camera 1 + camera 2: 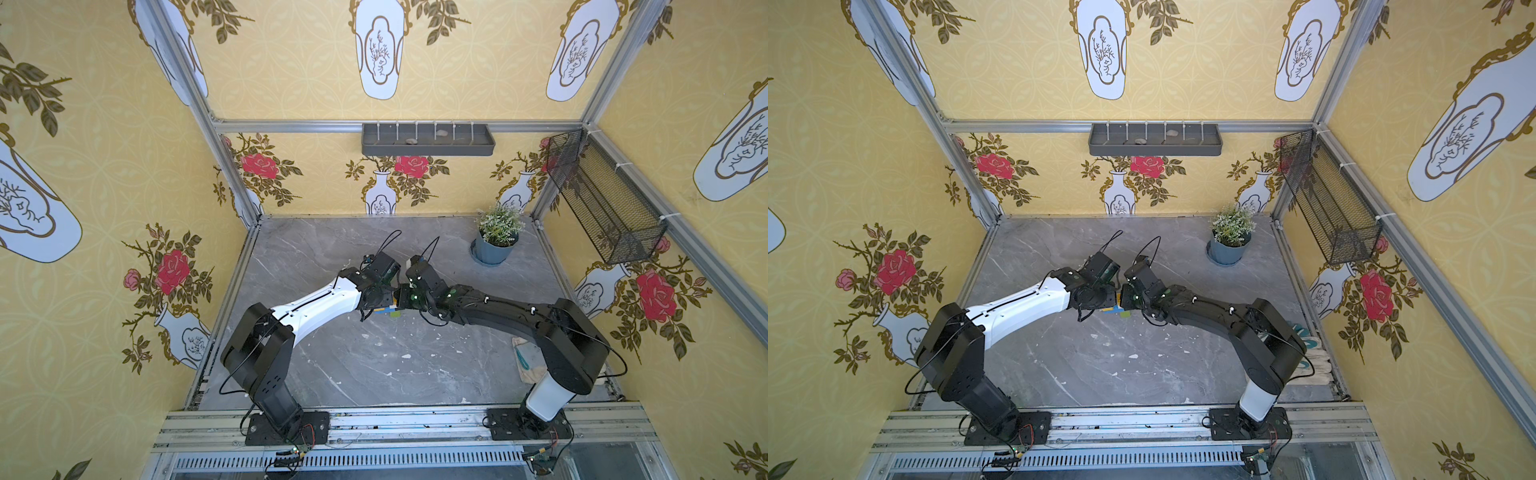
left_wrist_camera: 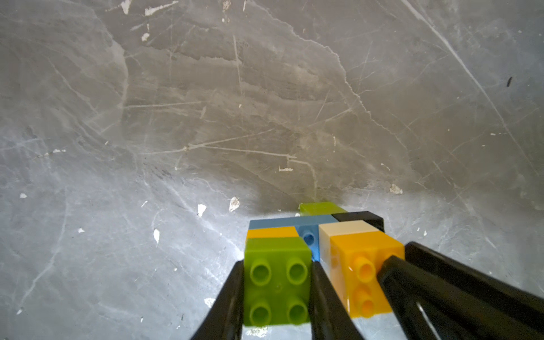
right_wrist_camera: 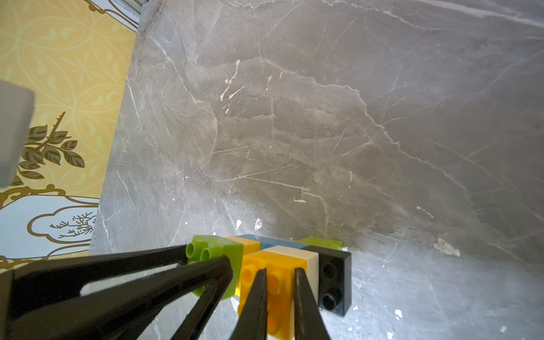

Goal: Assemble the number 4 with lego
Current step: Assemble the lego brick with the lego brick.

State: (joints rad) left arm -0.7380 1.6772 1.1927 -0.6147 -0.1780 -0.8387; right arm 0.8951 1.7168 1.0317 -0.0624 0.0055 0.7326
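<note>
Starting nearest the cameras: what has each tool got?
— The left tool is closed on the lime green brick, one finger against each flank. The right tool is drawn almost together on the yellow brick just beside it, and seems to be pinching at the studs.

And beyond those two?
— Both belong to the number 4. Past the lime green one comes a second yellow brick, and past the yellow one a white brick. The blue bar runs across behind both. Farther off are a black brick and a far green brick.

Where does the whole thing sit?
— Around the middle of the tabletop, between the two tools, in both top views. I cannot tell whether it rests on the surface or hangs just clear of it.

How far along is the job, then?
— Late, I'd judge. Every colour is joined into one cluster, and I make out no loose brick around it. Two prongs, a crossbar and a stem beyond read roughly as a 4.

What's left?
— Probably seating the two near bricks fully and then letting go. The seams are too blurred to say whether they are pressed home.
</note>
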